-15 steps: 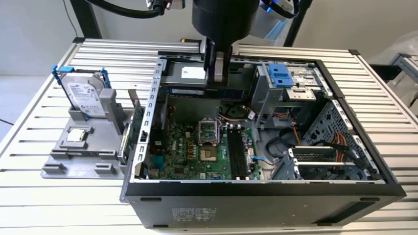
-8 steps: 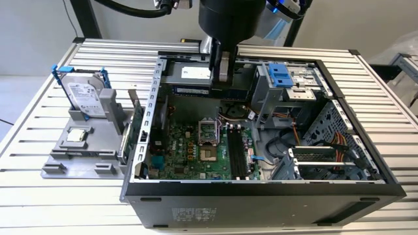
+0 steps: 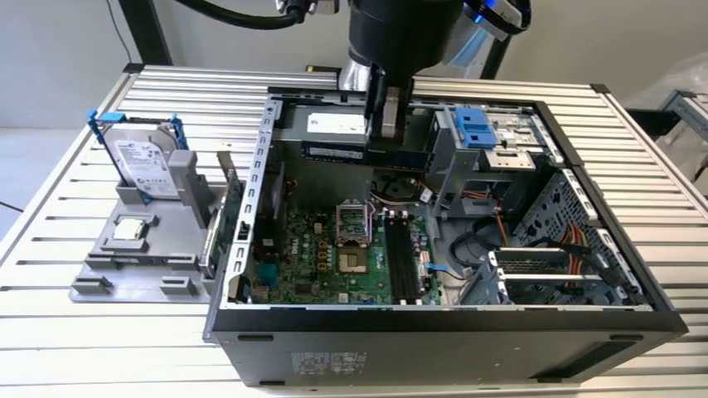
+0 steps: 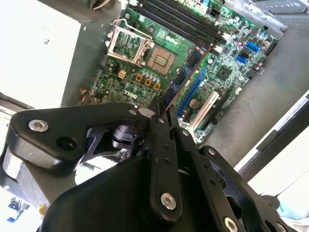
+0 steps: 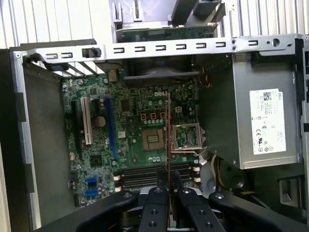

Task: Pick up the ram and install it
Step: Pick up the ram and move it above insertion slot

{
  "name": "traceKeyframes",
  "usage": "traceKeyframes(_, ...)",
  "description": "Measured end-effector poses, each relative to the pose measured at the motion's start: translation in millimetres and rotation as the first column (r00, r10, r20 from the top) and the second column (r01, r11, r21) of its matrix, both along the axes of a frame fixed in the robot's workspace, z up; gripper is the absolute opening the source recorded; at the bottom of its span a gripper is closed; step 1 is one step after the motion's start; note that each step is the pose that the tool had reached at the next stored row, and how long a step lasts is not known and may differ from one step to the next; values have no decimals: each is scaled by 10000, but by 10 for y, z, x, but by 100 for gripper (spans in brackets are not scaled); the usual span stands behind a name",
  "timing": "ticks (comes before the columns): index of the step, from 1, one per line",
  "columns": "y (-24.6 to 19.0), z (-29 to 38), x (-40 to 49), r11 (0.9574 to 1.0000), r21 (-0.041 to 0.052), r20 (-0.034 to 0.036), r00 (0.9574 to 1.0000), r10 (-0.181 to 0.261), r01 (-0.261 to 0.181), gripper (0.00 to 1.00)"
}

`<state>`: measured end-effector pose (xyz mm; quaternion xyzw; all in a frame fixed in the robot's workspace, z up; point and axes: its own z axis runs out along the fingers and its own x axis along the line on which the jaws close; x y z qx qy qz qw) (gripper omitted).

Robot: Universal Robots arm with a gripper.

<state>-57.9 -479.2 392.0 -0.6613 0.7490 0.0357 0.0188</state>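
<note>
Gripper (image 5: 167, 178) has its jaws pinched narrow on the ram (image 5: 168, 130), gripping it near the middle. The stick hangs edge-on over the far part of the open computer case (image 3: 443, 336), well above the motherboard (image 3: 321, 257).

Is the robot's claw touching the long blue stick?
Touching. In the second wrist view the gripper pinches the ram stick near its middle between its fingertips, with no gap showing.

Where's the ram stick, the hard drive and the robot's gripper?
ram (image 4: 186, 73): second wrist view, on its blue face with chips.
hard drive (image 3: 144, 162): exterior view, on its labelled silver face.
gripper (image 5: 168, 178): first wrist view, between its fingertips, shut on the ram.
</note>
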Motion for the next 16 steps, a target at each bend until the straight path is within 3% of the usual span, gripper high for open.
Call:
traceKeyframes(12, 21, -8, 122, 9977, -1, -1, 9977, -674, 674, 0)
traceKeyframes(16, 32, -9, 168, 9975, -1, 0, 9975, -709, 709, 0)
